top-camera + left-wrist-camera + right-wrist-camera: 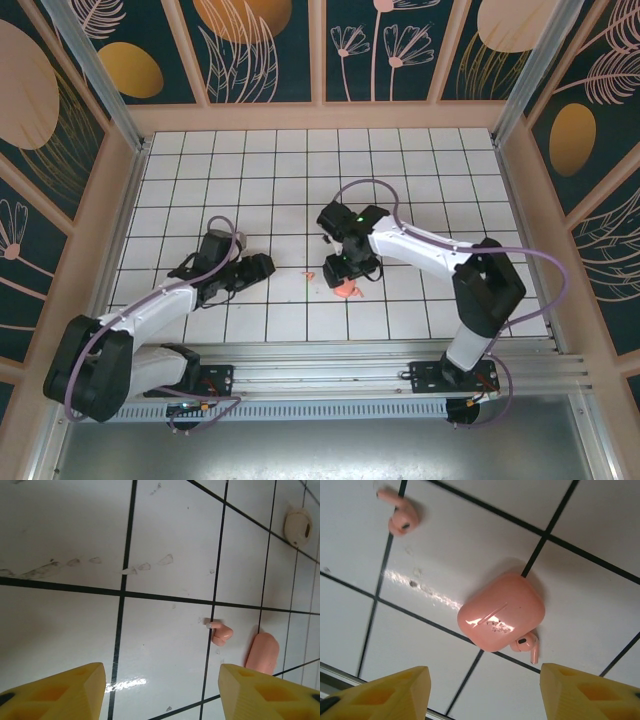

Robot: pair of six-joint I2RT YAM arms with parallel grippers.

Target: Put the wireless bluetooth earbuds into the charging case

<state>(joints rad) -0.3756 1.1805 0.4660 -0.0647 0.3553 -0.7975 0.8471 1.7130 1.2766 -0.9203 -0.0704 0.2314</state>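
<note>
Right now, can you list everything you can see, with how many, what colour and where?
charging case: one, pink, shut, lying on the tiles.
earbuds: two, pink; one earbud right against the case's edge, the other earbud apart on a black line.
round thing: one, cream, farther off on the tiles; cannot tell what it is.
table: one, white tiles, black lines.
walls: dark teal, flower patterns, around the table.
arms: two, white and black; left arm, right arm.
claws: two, yellow fingers, both open, empty; left claw, right claw.

Two earbuds (pixel 400 519) (pixel 526 645), one charging case (pixel 501 611), one round white object (pixel 298 526).
</note>
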